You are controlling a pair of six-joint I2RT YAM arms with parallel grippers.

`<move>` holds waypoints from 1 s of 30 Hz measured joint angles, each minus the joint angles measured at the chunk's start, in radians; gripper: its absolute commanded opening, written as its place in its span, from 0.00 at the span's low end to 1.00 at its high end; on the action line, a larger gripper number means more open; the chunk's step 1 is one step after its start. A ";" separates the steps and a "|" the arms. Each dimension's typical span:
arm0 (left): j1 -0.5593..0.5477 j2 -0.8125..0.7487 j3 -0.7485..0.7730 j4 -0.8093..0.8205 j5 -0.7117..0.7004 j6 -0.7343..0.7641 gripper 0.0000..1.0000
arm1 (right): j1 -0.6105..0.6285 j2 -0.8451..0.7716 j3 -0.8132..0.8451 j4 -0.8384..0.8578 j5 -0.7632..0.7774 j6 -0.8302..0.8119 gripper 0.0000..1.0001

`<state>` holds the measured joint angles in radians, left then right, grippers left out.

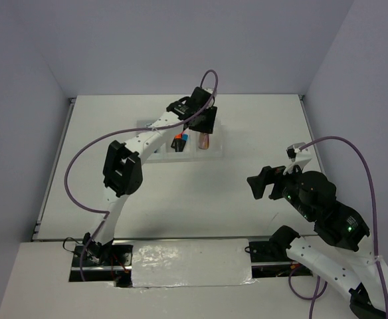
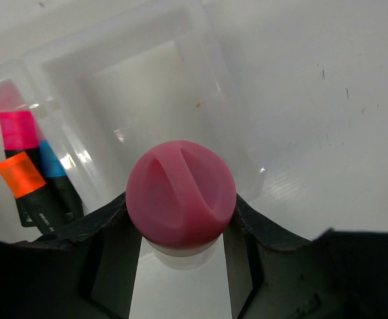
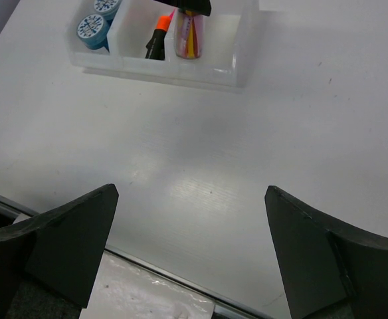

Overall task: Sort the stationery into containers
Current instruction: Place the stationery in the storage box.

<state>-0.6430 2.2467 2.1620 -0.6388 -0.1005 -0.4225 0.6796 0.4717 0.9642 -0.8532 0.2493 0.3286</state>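
Note:
My left gripper (image 1: pixel 204 126) is over the right compartment of the white three-part tray (image 1: pixel 219 154) and is shut on the tan pink-capped cylinder (image 1: pixel 204 141), held upright. In the left wrist view the pink cap (image 2: pixel 181 193) sits tight between my fingers (image 2: pixel 104 226), above the compartment floor. Three markers with pink (image 2: pixel 18 129), orange (image 2: pixel 20 174) and blue (image 2: pixel 50 159) caps lie in the middle compartment. In the right wrist view two blue-and-white discs (image 3: pixel 91 28) sit in the left compartment. My right gripper (image 1: pixel 264 183) is open and empty, well clear of the tray.
The tray (image 3: pixel 237 63) stands at the table's far middle. A white taped strip (image 1: pixel 191 262) lies along the near edge between the arm bases. Grey walls enclose the table on three sides.

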 measured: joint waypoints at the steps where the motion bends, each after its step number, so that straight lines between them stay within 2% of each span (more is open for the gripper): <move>1: 0.000 0.007 0.000 -0.001 0.011 0.000 0.00 | 0.000 0.000 0.000 -0.001 0.000 0.000 1.00; 14: 0.022 0.025 -0.010 0.078 0.065 -0.049 0.04 | 0.000 0.000 -0.003 -0.001 0.000 -0.001 1.00; 18: 0.034 0.055 -0.016 0.092 0.065 -0.058 0.11 | 0.000 0.002 -0.003 -0.001 0.000 -0.001 1.00; 23: 0.037 0.092 -0.018 0.093 0.067 -0.064 0.15 | 0.000 0.006 -0.005 -0.001 -0.001 -0.001 1.00; 26: 0.037 0.100 -0.026 0.096 0.072 -0.076 0.24 | 0.000 0.011 -0.006 -0.001 -0.001 -0.001 1.00; 30: 0.037 0.101 -0.042 0.101 0.074 -0.080 0.55 | 0.000 0.018 -0.006 0.000 -0.003 -0.001 1.00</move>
<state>-0.6060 2.3478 2.1204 -0.5377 -0.0269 -0.5022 0.6796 0.4892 0.9585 -0.8536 0.2462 0.3279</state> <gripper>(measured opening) 0.574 0.997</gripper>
